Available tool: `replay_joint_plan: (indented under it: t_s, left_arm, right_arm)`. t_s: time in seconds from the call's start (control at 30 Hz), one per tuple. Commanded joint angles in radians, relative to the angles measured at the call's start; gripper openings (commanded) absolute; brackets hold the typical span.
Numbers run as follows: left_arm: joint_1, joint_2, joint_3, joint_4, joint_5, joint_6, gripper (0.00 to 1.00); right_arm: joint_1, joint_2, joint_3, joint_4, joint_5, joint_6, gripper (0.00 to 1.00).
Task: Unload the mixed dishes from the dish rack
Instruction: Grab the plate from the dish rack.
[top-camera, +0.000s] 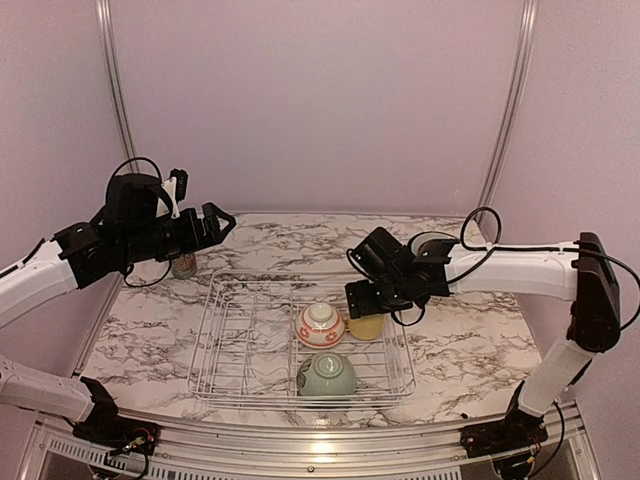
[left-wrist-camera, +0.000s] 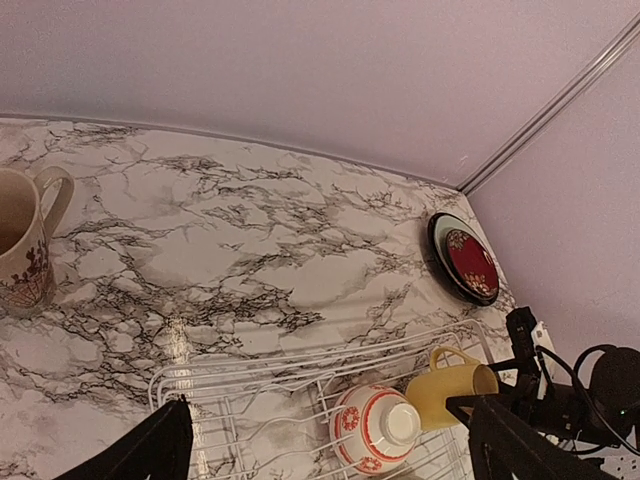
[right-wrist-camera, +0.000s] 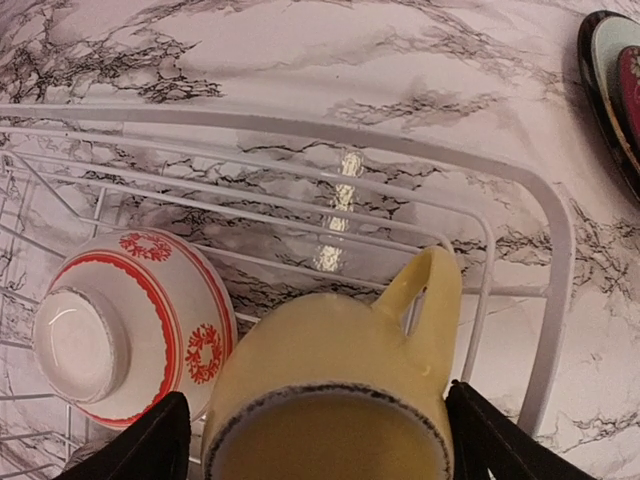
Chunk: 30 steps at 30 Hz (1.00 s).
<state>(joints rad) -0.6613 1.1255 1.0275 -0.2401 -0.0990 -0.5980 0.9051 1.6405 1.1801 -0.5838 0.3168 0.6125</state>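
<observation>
The silver wire dish rack (top-camera: 240, 340) sits mid-table. Inside it are an upturned white-and-red bowl (top-camera: 320, 325), an upturned pale green bowl (top-camera: 327, 376) and a small yellow cup (top-camera: 367, 327) standing upside down. My right gripper (right-wrist-camera: 318, 392) is down at the rack's right end, open, its fingers on either side of the yellow cup (right-wrist-camera: 330, 380) near its base. The white-and-red bowl (right-wrist-camera: 130, 340) lies just to the cup's left. My left gripper (top-camera: 222, 222) hangs open and empty above the rack's back left corner.
The tall cream patterned mug (top-camera: 184, 265) stands upright on the marble behind the rack's left corner. Two stacked plates (left-wrist-camera: 468, 258), dark red on black-rimmed teal, lie at the back right, partly behind my right arm. Walls close the table's back and sides.
</observation>
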Motion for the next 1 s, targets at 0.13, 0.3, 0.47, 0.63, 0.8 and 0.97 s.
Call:
replay_joint_plan:
  t_s: [0.13, 0.3, 0.47, 0.63, 0.8, 0.97]
  left_arm:
    - [-0.009, 0.0, 0.015, -0.035, -0.016, 0.014, 0.99]
    - [-0.011, -0.005, 0.014, -0.031, -0.008, 0.013, 0.99]
    - [-0.012, -0.004, 0.011, -0.028, -0.007, 0.011, 0.99]
    - [-0.012, 0.004, 0.008, -0.021, 0.001, 0.008, 0.99]
    - [-0.014, 0.009, 0.008, -0.013, 0.008, 0.005, 0.99]
    - [-0.014, 0.003, 0.0, 0.005, 0.029, -0.004, 0.99]
  right_arm:
    - [0.005, 0.028, -0.005, -0.013, 0.027, -0.018, 0.75]
    - [0.006, -0.001, -0.004, -0.017, 0.043, -0.026, 0.67]
    - [0.006, -0.049, -0.002, -0.013, 0.05, -0.052, 0.54]
    - [0.006, -0.122, 0.001, 0.016, 0.05, -0.078, 0.44]
    - [0.006, -0.176, 0.006, 0.067, 0.033, -0.108, 0.39]
    - [0.003, -0.245, -0.002, 0.151, -0.039, -0.126, 0.25]
